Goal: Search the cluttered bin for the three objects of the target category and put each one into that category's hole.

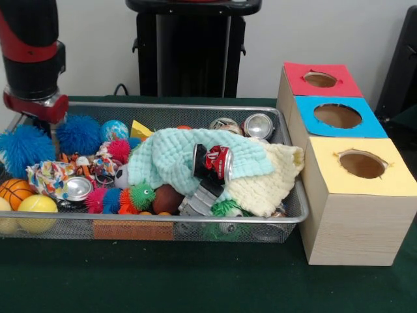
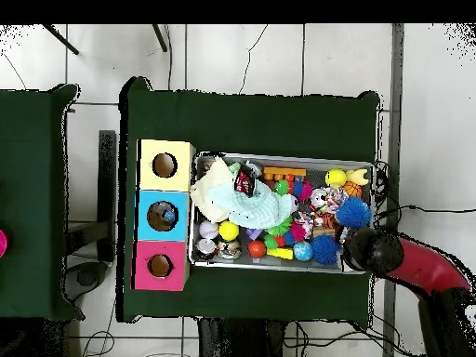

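The wire mesh bin (image 1: 195, 106) lies on the green table, packed with toys, cans and cloths. It also shows in the overhead view (image 2: 270, 268). The blue-topped hole (image 1: 337, 115) is in the middle box of three at the bin's right end, and in the overhead view (image 2: 162, 216) at the bin's left end. My gripper (image 1: 40, 124) hangs over the bin's far left corner, beside a blue spiky ball (image 1: 78, 134). In the overhead view my gripper (image 2: 363, 246) is at the bin's right end. Nothing shows in its grasp.
A red-topped hole (image 1: 320, 79) and a yellow-topped hole (image 1: 362, 164) flank the blue one. A red can (image 1: 214, 162) lies on a mint cloth (image 1: 163, 160) beside a pale yellow cloth (image 1: 267, 186). Silver cans (image 1: 258, 125) lie at the back. A basketball (image 1: 14, 190) and a yellow ball (image 1: 37, 212) sit front left.
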Tool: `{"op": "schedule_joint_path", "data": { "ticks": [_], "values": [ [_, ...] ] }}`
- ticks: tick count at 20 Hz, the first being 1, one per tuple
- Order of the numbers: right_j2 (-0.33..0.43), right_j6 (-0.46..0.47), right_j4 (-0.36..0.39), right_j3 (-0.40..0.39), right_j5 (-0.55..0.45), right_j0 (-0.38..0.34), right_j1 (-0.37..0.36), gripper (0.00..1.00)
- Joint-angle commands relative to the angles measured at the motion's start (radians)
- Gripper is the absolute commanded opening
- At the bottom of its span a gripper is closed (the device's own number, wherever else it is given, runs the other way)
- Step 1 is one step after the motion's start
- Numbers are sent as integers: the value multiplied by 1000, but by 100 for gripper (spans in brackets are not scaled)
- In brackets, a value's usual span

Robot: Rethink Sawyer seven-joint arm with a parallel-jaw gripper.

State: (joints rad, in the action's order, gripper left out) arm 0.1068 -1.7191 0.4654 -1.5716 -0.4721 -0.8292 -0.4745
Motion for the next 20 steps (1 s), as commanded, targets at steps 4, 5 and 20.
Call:
{"op": "schedule_joint_path", "data": {
  "ticks": [4,5,20],
  "values": [
    [192,369,139,182,-151,-64,64,0],
    [199,375,146,191,-158,-70,66,0],
    [342,322,159,390,-172,-31,281,0]
  ]
}}
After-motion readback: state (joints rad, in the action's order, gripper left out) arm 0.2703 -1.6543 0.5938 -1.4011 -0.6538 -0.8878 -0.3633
